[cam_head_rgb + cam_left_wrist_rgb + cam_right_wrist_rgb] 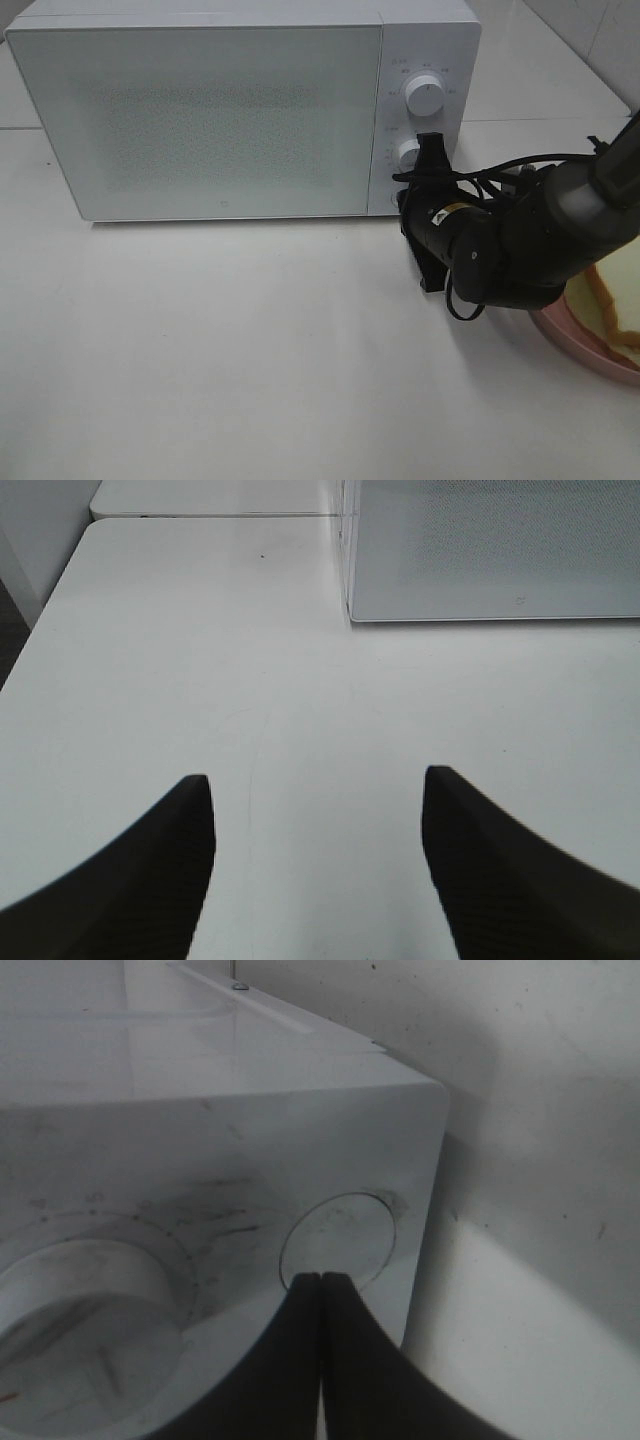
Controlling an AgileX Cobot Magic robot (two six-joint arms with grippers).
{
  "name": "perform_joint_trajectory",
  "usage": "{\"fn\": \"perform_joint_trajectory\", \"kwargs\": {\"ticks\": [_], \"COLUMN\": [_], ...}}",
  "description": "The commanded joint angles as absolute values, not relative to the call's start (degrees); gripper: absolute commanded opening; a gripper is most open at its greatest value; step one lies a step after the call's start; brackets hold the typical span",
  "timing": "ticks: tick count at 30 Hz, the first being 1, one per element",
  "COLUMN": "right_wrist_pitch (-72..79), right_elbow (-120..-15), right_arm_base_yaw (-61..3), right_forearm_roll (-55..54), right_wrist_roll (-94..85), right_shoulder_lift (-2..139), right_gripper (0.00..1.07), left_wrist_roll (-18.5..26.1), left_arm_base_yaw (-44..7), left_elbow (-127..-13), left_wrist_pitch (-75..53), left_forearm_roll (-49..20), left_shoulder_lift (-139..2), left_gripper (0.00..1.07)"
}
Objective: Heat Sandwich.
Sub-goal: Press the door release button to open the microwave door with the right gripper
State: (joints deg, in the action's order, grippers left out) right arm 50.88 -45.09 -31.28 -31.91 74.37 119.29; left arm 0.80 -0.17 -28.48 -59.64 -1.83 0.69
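Table: a plain white table (250,380) with nothing under the left jaws. A seam in the left wrist view marks where a second white top (200,498) butts against it.
Room: a pale tiled surface (600,40) lies past the table's far right corner. A dark strip of floor (8,630) shows off the left edge.
Microwave: one white microwave (220,110) at the back of the table, door shut.
Controls: two round knobs, upper (425,97) and lower (408,153), and one flat round button (345,1230) near the panel's corner.
Plate: one round pink plate (575,343) at the right edge, partly under the right arm (520,240).
Sandwich: one sandwich (618,300) lies on the pink plate, right of the microwave and well apart from it.
Sandwich axis: cannot tell, as the arm and the picture's edge hide most of it. The one tan crust edge that shows runs from the arm toward the near right.
Left jaws: spread apart, with both dark fingers (150,880) over bare table and nothing between them.
Right jaws: pressed together and holding nothing. The tips are at the lower rim of the round button (whether they touch it cannot be made out).
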Motion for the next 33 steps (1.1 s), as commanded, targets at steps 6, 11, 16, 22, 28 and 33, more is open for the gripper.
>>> {"fn": "perform_joint_trajectory", "kwargs": {"ticks": [6, 11, 16, 22, 28, 33], "right_wrist_pitch": [49.62, 48.76, 48.82, 49.22, 50.59, 56.78], "right_elbow": [-46.12, -46.12, -47.27, -49.5, -50.82, -50.82], "right_arm_base_yaw": [-28.71, -28.59, -28.59, -28.53, -27.9, -27.9], "right_forearm_roll": [-31.57, -30.6, -30.37, -30.25, -30.65, -30.6], "right_wrist_roll": [74.2, 74.43, 74.89, 75.17, 75.0, 74.2], "right_shoulder_lift": [119.46, 119.46, 120.89, 121.58, 122.78, 122.61], "right_gripper": [0.0, 0.0, 0.0, 0.0, 0.0, 0.0], "left_wrist_roll": [0.57, 0.57, 0.57, 0.57, 0.57, 0.57], "left_arm_base_yaw": [-0.11, -0.11, -0.11, -0.11, -0.11, -0.11], "left_elbow": [-28.3, -28.3, -28.3, -28.3, -28.3, -28.3], "left_wrist_pitch": [-59.3, -59.3, -59.3, -59.3, -59.3, -59.3], "left_forearm_roll": [-2.01, -2.01, -2.01, -2.01, -2.01, -2.01], "left_shoulder_lift": [1.72, 1.72, 1.72, 1.72, 1.72, 1.72], "left_gripper": [0.59, 0.59, 0.59, 0.59, 0.59, 0.59]}}
